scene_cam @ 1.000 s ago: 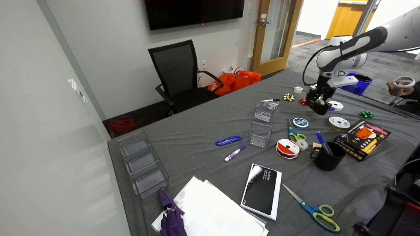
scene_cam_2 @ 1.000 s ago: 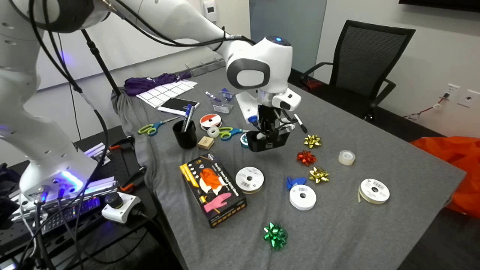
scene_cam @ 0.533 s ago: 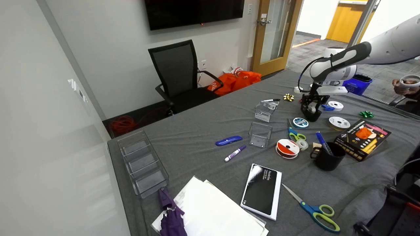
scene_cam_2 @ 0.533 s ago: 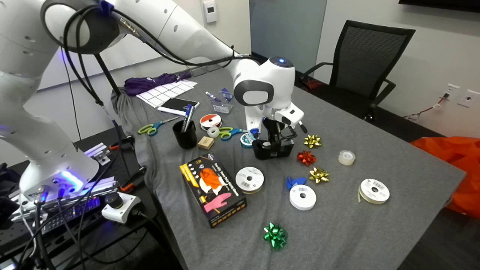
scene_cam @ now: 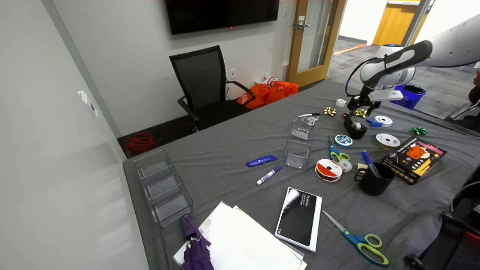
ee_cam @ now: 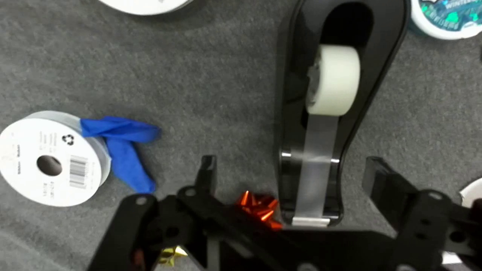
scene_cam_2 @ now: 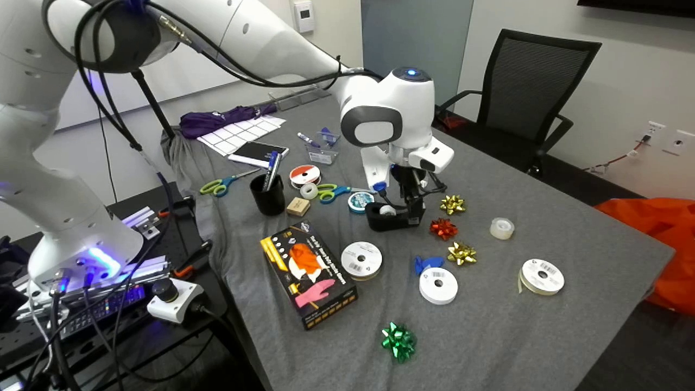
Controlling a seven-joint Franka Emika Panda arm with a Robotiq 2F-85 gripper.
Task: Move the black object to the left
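The black object is a tape dispenser (ee_cam: 295, 131) with a white tape roll in it. It rests upright on the grey cloth, and both exterior views show it too, as the dispenser (scene_cam: 354, 130) below the hand and the dispenser (scene_cam_2: 392, 221) left of the red bow. In the wrist view my gripper (ee_cam: 292, 163) stands open with its fingers spread wide. One finger (ee_cam: 207, 173) is left of the dispenser's narrow end and the other is to its right, with gaps on both sides. The palm hides the area below that end.
A red bow (scene_cam_2: 443, 228) and gold bow (scene_cam_2: 452, 204) lie close by. A round teal tin (scene_cam_2: 360, 202) sits at the dispenser's other end. Around stand a ribbon spool (scene_cam_2: 361, 259), a glove box (scene_cam_2: 308, 274), scissors (scene_cam: 338, 153) and a black mug (scene_cam: 376, 182) with markers.
One second ago the dispenser hung above the table in my gripper. It came down onto the cloth, then the fingers opened off it and the hand has risen slightly.
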